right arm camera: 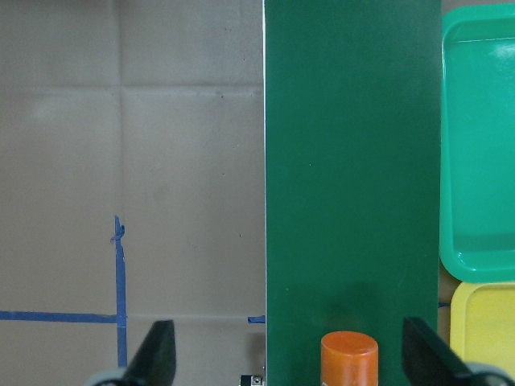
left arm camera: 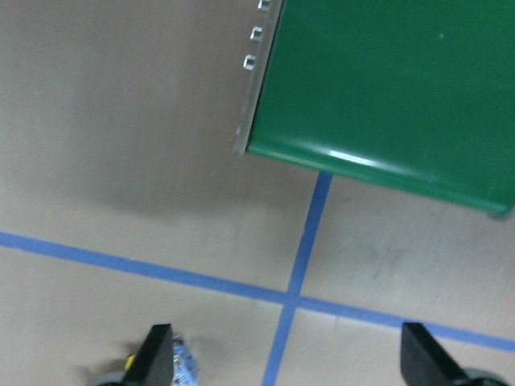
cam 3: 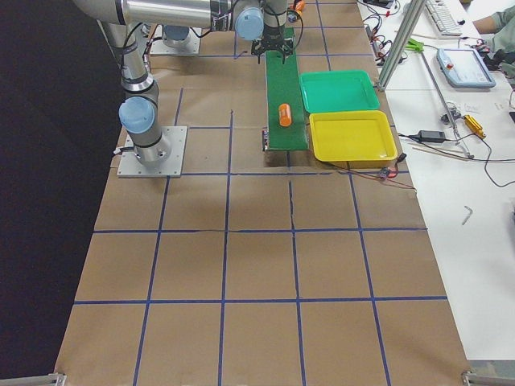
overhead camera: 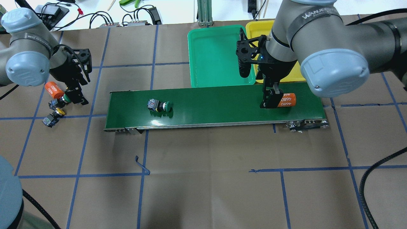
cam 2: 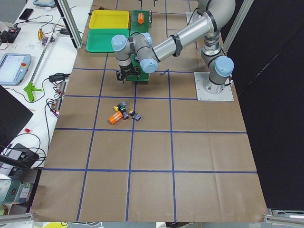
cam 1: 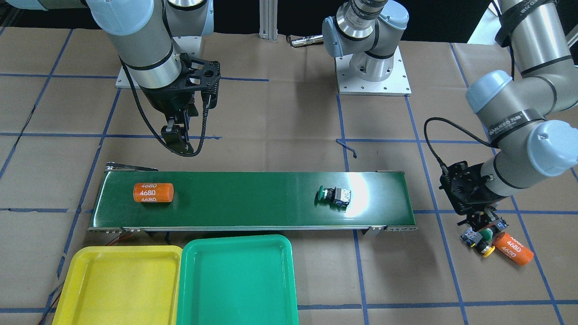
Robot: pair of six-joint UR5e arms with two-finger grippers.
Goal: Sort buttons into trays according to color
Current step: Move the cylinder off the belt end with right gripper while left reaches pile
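Two trays sit at the bottom left of the front-facing frame, the yellow tray (cam 1: 118,289) and the green tray (cam 1: 237,289) rim to rim, just below the near edge of the conveyor belt (cam 1: 253,201). On the belt, right of centre, a green-capped button (cam 1: 334,196) lies on its side. Its long axis runs along the belt and its cap points toward frame left. A long stretch of belt separates it from an orange cylinder (cam 1: 153,192) near the left end. The right gripper (cam 1: 176,140) hovers over that cylinder, fingers spread. At lower right, past the belt's end, the left gripper (cam 1: 485,225) hangs above the table's open paper with its fingers apart. Below it are a second green button (cam 1: 487,234) and a yellow-capped button (cam 1: 488,251), with a second cylinder (cam 1: 512,248) beside them.
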